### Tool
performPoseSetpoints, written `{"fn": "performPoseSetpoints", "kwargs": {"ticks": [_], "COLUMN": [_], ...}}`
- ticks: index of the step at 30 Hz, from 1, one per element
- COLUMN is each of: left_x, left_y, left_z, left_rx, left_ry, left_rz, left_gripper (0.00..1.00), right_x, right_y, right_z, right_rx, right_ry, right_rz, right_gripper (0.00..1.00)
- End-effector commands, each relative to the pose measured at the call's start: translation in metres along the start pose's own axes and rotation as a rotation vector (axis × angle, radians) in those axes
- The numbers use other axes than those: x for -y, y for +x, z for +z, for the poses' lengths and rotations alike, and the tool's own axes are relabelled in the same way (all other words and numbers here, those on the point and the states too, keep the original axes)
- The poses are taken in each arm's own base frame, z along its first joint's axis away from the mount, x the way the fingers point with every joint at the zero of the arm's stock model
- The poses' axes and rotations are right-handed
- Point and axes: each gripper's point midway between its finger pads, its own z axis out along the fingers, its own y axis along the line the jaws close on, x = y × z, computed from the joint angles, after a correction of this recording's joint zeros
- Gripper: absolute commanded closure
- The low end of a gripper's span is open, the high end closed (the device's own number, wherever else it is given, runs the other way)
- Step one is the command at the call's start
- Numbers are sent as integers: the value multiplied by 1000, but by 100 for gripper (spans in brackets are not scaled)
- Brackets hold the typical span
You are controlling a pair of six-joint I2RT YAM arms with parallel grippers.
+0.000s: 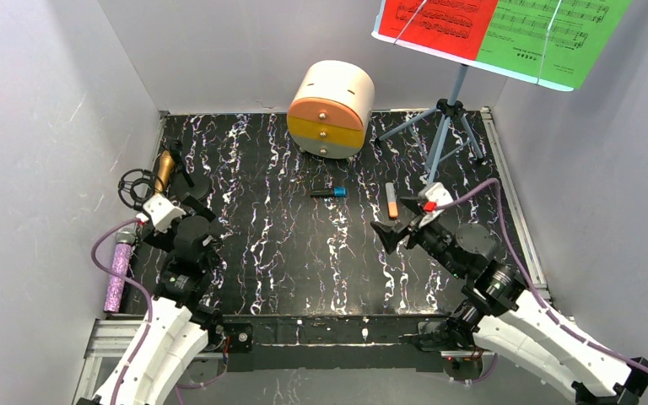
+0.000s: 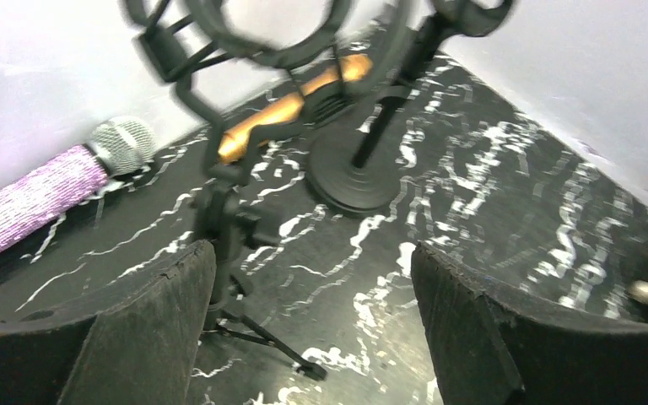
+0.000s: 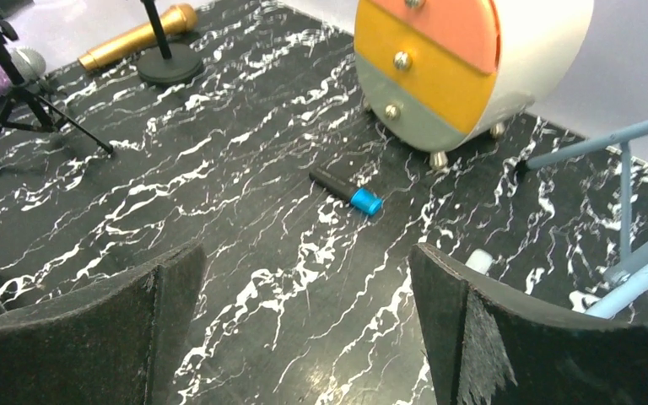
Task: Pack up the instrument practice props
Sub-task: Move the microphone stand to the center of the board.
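the gold microphone (image 1: 164, 169) is lying at the far left of the desk (image 1: 304, 270), near the wall (image 1: 42, 126). a black stand with a round foot (image 1: 192, 181) is standing just beside it. the purple microphone with the silver head (image 1: 120, 274) is lying along the same wall, nearer to me. a small black tripod (image 2: 228, 228) is standing between the two microphones. my left claw (image 2: 310, 278) is hanging wide apart and gripping nothing. the tripod's pole is sitting just inside one of my fingers (image 2: 156, 295), and i cannot tell if they are touching. the pale-blue tripod (image 1: 443, 126) is standing at the far right, holding the red sheet (image 1: 439, 21) and the green sheet (image 1: 557, 38) up high. my right claw (image 3: 308, 278) is spread wide too, holding nothing and pointing at the middle of the desk. a small black stick with a blue end (image 3: 346, 190) is lying there, near the round drawer cabinet (image 1: 331, 105).
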Motion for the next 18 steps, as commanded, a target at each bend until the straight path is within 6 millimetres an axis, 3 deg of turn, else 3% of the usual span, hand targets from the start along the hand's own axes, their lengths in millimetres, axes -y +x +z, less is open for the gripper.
{"fn": "performPoseSetpoints", "kwargs": {"ticks": [1, 3, 5, 10, 14, 18], "left_x": [20, 32, 41, 68, 92, 116], "left_y": [-15, -26, -39, -73, -80, -64], "left_z": [-20, -30, -41, -75, -99, -120], "left_rx": [-96, -110, -114, -113, -109, -152], "left_ry": [162, 267, 354, 598, 809, 1007], "left_rz": [-2, 18, 25, 49, 137, 237], "left_gripper": [14, 13, 2, 2, 2, 2], "right_x": [-1, -3, -4, 10, 39, 94], "right_y": [-17, -1, 13, 42, 41, 26], "right_z": [12, 23, 33, 56, 68, 70], "right_rx": [-20, -109, -193, -363, -353, -271], "right_ry": [19, 24, 41, 158, 310, 526], "right_rz": [73, 91, 111, 107, 85, 35], "right_gripper": [1, 1, 1, 1, 1, 2]}}
